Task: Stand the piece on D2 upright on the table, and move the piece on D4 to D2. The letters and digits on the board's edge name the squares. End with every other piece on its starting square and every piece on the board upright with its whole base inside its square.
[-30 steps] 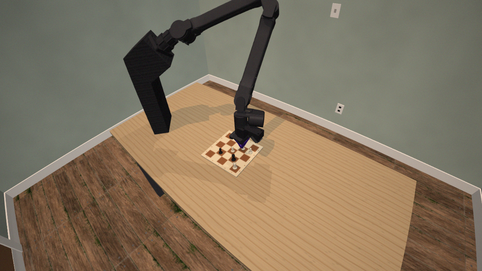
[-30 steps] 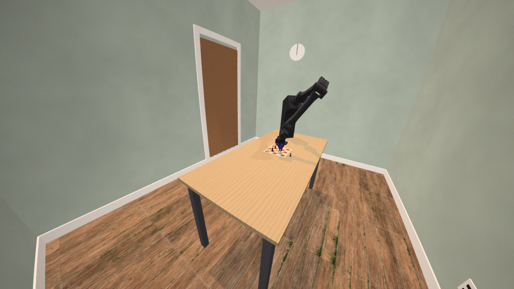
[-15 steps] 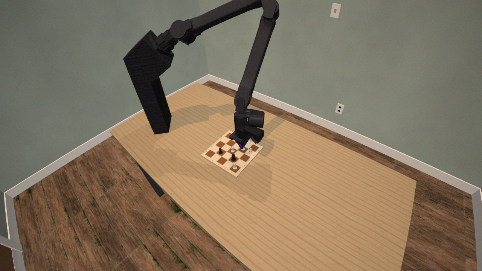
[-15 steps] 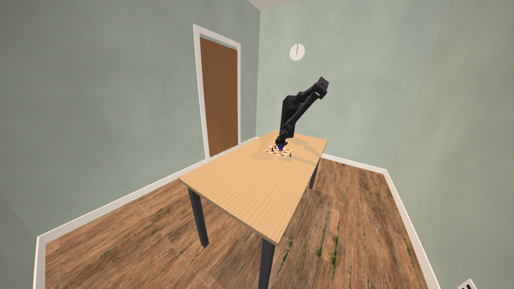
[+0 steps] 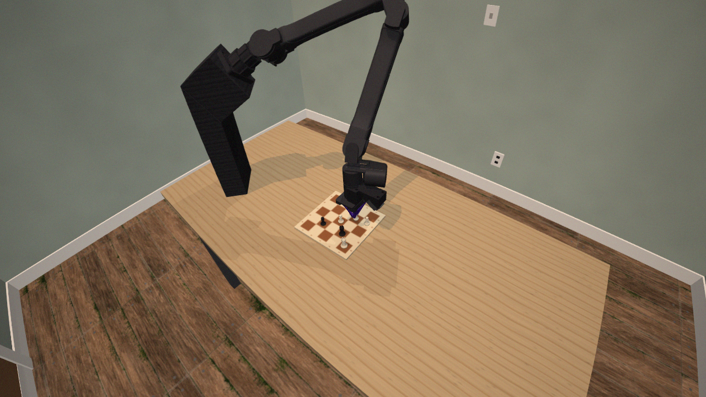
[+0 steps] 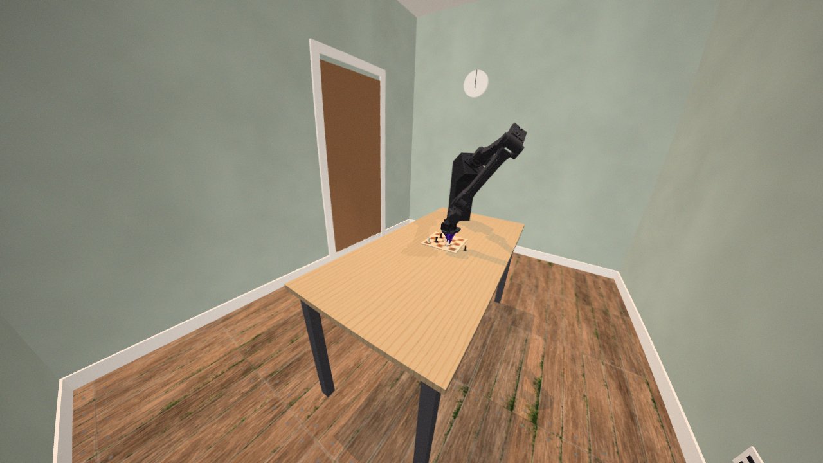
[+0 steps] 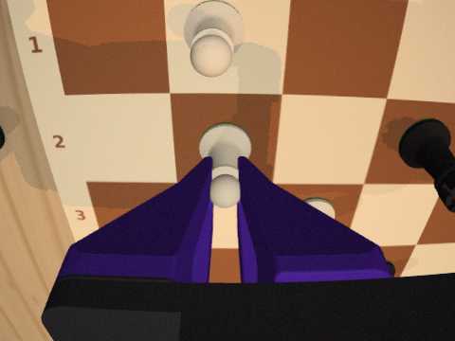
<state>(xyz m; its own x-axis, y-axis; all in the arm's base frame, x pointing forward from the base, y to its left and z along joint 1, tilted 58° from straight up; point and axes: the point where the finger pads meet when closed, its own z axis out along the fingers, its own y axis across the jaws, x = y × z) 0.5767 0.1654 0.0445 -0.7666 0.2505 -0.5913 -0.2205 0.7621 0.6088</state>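
Item one: my gripper (image 7: pixel 225 171), purple fingers clenched on the white pawn (image 7: pixel 224 158), pinching it at the head. I see that pawn upright, its base over the dark square D2 of the chessboard (image 7: pixel 329 133).

Item two: another white pawn (image 7: pixel 212 38), upright on D1.

Item three: a black piece (image 7: pixel 430 148) at the right edge of my wrist view, in row 2; its column I cannot tell.

Item four: a black piece (image 6: pixel 465 247) off the board, standing on the wooden surface (image 6: pixel 397 299) just beside the board's edge.
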